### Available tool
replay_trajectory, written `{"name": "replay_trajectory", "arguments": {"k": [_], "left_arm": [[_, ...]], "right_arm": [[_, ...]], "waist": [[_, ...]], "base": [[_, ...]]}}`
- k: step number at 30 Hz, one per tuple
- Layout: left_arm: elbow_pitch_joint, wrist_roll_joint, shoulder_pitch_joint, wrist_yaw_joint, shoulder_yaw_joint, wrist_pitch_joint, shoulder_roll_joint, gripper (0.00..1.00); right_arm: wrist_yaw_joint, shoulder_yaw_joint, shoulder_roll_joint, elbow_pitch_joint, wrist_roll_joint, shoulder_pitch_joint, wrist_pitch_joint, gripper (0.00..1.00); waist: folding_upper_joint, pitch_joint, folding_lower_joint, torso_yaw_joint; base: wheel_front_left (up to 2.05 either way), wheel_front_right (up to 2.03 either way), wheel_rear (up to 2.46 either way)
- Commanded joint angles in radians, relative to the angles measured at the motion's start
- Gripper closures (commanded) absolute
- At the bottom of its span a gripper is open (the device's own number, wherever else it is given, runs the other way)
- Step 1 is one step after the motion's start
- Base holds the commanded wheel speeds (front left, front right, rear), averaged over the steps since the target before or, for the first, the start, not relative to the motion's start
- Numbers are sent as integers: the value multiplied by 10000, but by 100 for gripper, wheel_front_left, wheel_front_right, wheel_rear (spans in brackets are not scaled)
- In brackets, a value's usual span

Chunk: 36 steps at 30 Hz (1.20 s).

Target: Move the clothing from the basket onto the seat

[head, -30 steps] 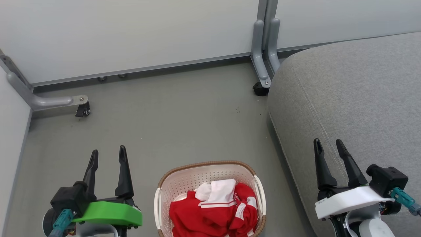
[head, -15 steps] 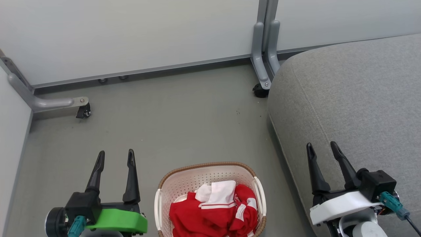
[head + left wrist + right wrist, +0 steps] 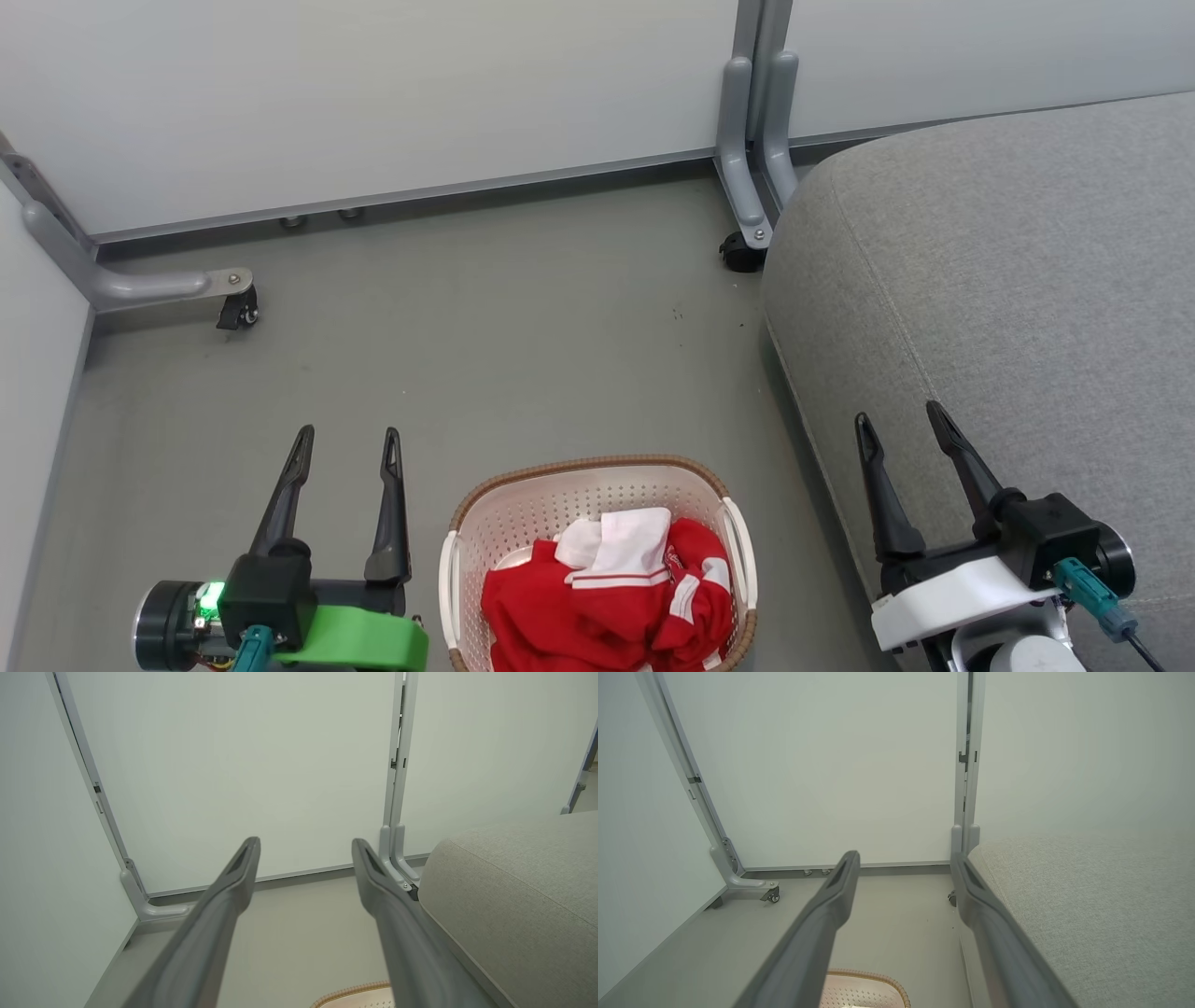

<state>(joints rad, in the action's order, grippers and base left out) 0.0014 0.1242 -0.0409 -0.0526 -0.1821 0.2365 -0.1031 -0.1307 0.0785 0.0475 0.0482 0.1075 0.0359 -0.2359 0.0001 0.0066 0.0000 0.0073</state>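
Though the near side of the basket (image 3: 579,464) is cut off, the clothing (image 3: 607,597) lies inside it, between my left gripper (image 3: 348,433) and right gripper (image 3: 896,414), both spread empty; the seat (image 3: 1008,280) flanks the right one.

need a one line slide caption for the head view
Left gripper and right gripper, both open and empty, either side of the basket of red clothing beside the grey seat.
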Motion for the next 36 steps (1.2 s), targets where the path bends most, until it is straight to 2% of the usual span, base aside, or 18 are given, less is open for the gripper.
{"name": "replay_trajectory", "arguments": {"k": [1, 13, 36], "left_arm": [[-71, -227, -120, 44, -3, 77, 27, 0], [-90, -1229, -194, -24, -146, 302, 39, 0], [66, -1257, -160, 44, -147, 280, 0, 0]], "right_arm": [[0, 19, 44, -87, -242, 99, -97, 0], [0, 125, 47, -180, -1093, 152, -311, 0], [-1, 159, 46, -234, -1047, 165, -300, 0]], "waist": [[-1, 4, 0, 4], [-1, -14, 0, 9], [-1, -25, 0, -111]], "base": [[0, 0, 0], [0, 0, 0], [0, 0, 0]]}}
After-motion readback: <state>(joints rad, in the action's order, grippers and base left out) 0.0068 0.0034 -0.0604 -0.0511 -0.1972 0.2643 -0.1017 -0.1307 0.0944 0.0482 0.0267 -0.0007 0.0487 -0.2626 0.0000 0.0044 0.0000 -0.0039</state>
